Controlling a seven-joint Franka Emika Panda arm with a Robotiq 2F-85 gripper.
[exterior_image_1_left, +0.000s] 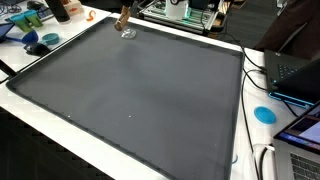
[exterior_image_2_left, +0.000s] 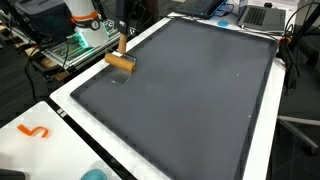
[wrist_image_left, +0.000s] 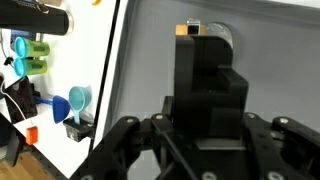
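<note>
You had the hand (wrist_image_left: 200, 38) clamped on the roller's handle; it seemed light and stiff, best held mid-length.

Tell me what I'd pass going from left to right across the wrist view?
Green plastic cups → light blue plastic cup → large dark grey mat → black pincer.

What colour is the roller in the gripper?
Tan-brown; the roller shows best in an exterior view.
</note>
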